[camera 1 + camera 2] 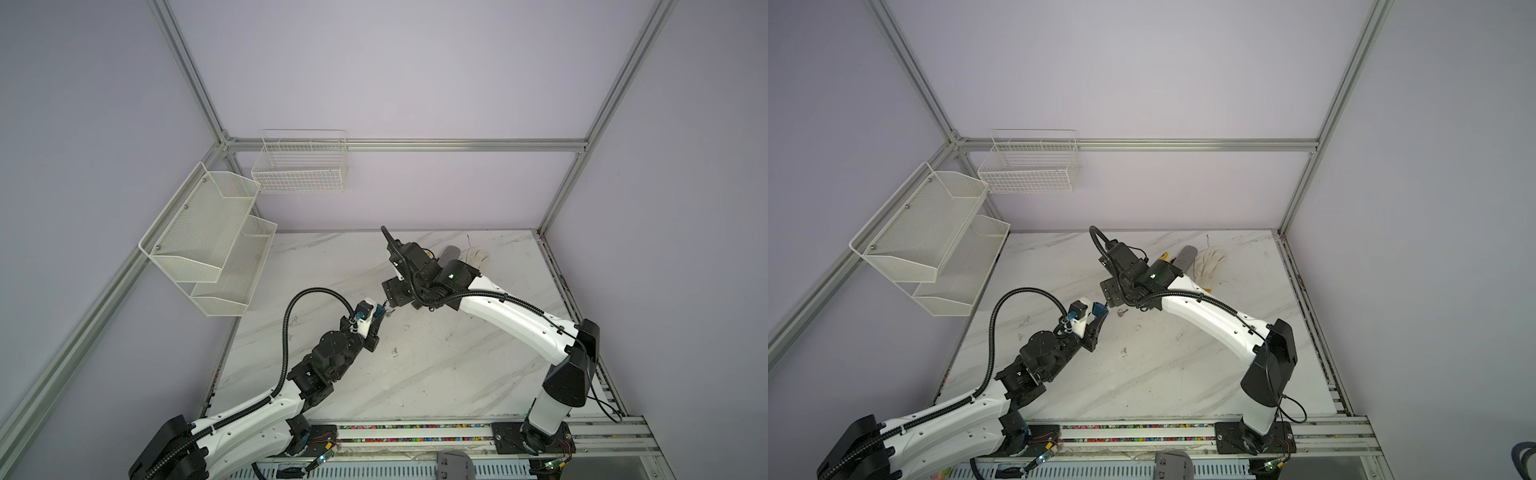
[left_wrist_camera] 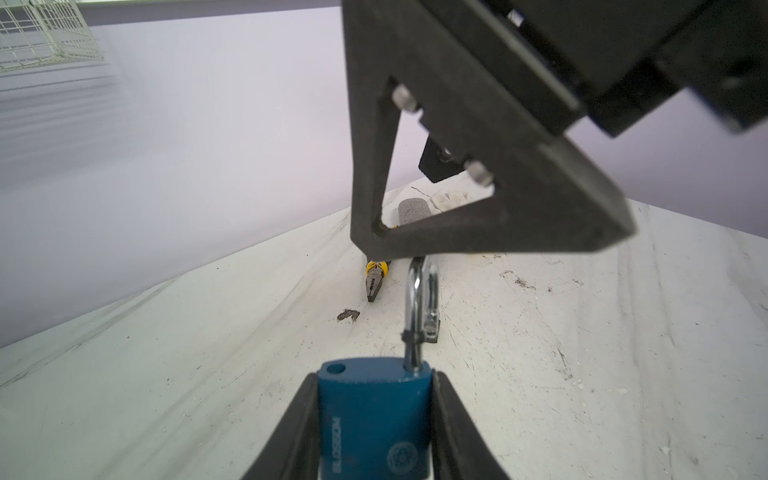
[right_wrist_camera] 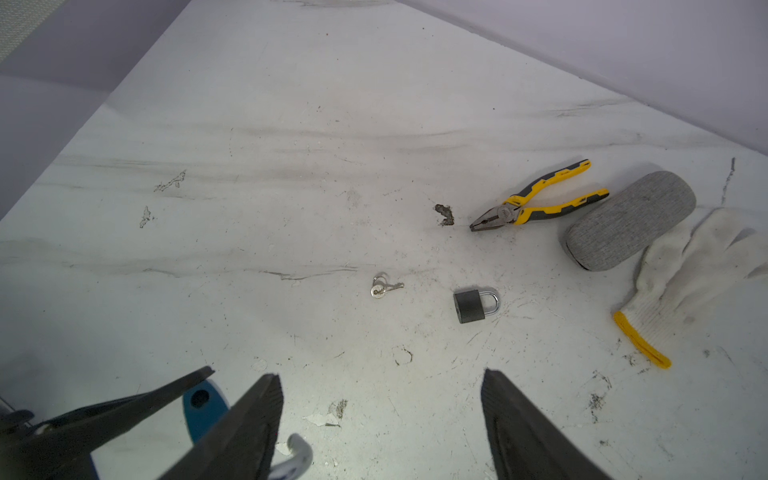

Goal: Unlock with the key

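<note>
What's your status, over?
Left gripper shut on blue padlock, shackle open. Right gripper open, empty. Keys lying on table; nothing blocking.

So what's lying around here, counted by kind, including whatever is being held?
Padlocks: 2 (blue metal padlock, dark grey padlock)
Small silver key bunch: 1
Yellow-handled pliers: 1
Grey fabric case: 1
White knitted glove: 1
Total: 6

On the white table (image 3: pixel 291 166) I see yellow pliers (image 3: pixel 536 203) next to a grey case (image 3: pixel 627 220), a white glove (image 3: pixel 698 274) beside it, and a wire basket (image 1: pixel 299 166) and mesh shelf (image 1: pixel 208 237) on the walls.
</note>
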`<state>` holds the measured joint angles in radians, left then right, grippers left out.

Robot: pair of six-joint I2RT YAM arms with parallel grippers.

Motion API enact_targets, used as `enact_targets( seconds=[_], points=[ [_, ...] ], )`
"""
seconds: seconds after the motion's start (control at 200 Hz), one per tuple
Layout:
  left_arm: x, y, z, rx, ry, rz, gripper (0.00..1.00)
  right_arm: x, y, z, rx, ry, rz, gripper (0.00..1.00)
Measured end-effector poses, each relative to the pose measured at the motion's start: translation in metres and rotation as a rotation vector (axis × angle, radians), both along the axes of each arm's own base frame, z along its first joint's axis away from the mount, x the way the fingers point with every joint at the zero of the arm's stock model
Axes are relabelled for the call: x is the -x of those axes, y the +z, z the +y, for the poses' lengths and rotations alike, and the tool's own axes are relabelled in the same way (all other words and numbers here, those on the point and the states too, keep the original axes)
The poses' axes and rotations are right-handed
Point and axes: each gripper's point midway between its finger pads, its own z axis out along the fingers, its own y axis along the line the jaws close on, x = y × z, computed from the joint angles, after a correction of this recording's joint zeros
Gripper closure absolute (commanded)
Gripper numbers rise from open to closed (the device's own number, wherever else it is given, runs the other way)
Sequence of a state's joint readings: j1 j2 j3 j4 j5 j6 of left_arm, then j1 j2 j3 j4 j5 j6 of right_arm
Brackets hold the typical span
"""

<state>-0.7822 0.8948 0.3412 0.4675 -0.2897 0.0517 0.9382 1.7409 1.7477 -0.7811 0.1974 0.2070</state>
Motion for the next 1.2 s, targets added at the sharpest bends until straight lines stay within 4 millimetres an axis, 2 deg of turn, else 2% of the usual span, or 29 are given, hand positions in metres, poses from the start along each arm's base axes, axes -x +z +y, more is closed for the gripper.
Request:
enact_targets(
  seconds=[0.46, 0.945, 1.1, 1.2],
  points=[
    [-0.002, 0.007, 0.002, -0.017, 0.013, -0.048, 1.00, 0.006, 0.007, -0.018, -0.007, 0.017, 0.019, 0.20],
    [-0.006, 0.008, 0.001, -0.007, 0.027, -0.058, 1.00, 0.025, 0.015, -0.016, -0.066, 0.105, 0.055, 0.20],
    [-0.008, 0.007, 0.005, -0.003, 0.052, -0.049, 1.00, 0.015, 0.012, -0.031, -0.046, 0.038, 0.036, 0.20],
    [-0.008, -0.004, 0.015, -0.003, 0.101, 0.010, 1.00, 0.008, 0.007, -0.047, -0.049, -0.023, 0.023, 0.19]
  ],
)
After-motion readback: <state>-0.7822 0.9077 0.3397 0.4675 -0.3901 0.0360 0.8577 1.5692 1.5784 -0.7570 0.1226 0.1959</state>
